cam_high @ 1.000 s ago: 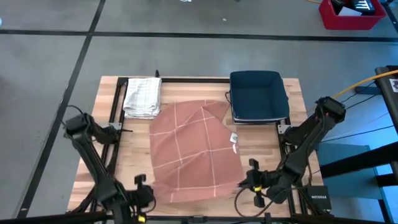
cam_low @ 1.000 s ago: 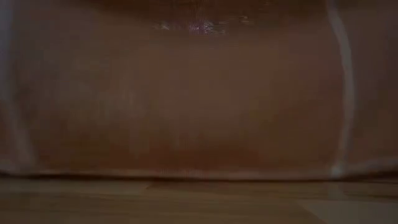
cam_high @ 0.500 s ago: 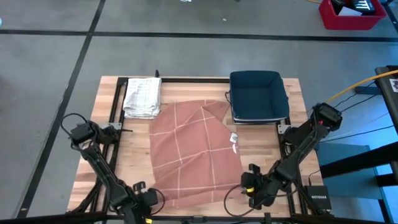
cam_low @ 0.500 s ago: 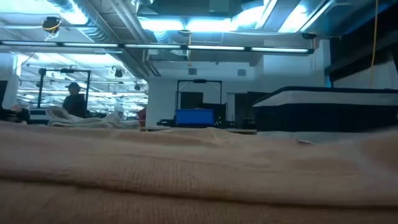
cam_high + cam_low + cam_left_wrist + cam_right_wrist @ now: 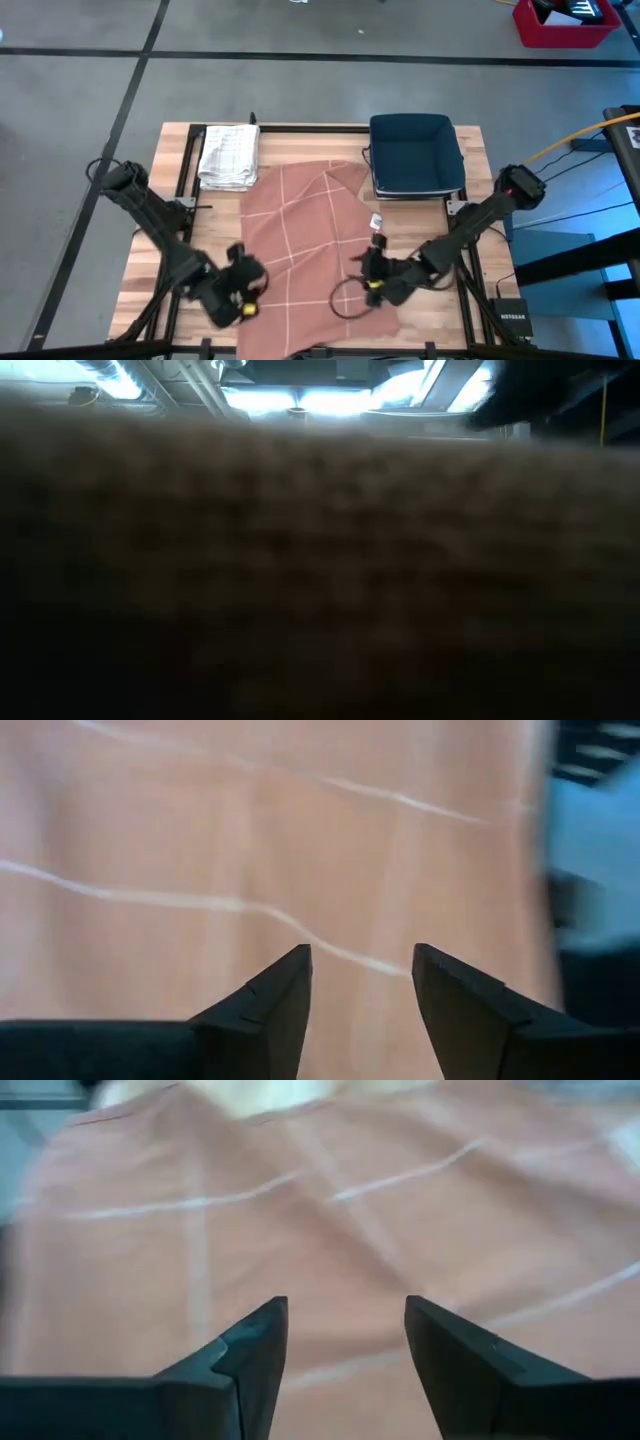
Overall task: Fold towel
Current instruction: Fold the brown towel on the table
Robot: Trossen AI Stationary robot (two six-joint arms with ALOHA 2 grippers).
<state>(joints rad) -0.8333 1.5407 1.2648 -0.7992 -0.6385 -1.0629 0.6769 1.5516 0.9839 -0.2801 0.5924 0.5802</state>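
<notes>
High view: you have the pink checked towel [image 5: 312, 262] lying spread on the table [image 5: 160, 220], rumpled at its far corner beside the dark blue bin [image 5: 416, 155], with a folded white cloth [image 5: 230, 155] right beside it at the far left. Your left hand [image 5: 243, 286] sits at the towel's near-left edge; your right hand [image 5: 368, 280] is over its near-right part.

Low view: cloth fills all but the top of the picture, where ceiling lights and a dark arm show; nothing further can be told.

Left wrist view: the fingers [image 5: 270, 1010] stand apart with towel beyond them and nothing between; released.

Right wrist view: likewise, fingers [image 5: 250, 1355] parted over the towel, gripping nothing.

Judgement: you appear to be between grasps, no fold clearly made. The next move calls for each hand to pinch a near corner cleanly and carry both across evenly, keeping the edges aligned.
</notes>
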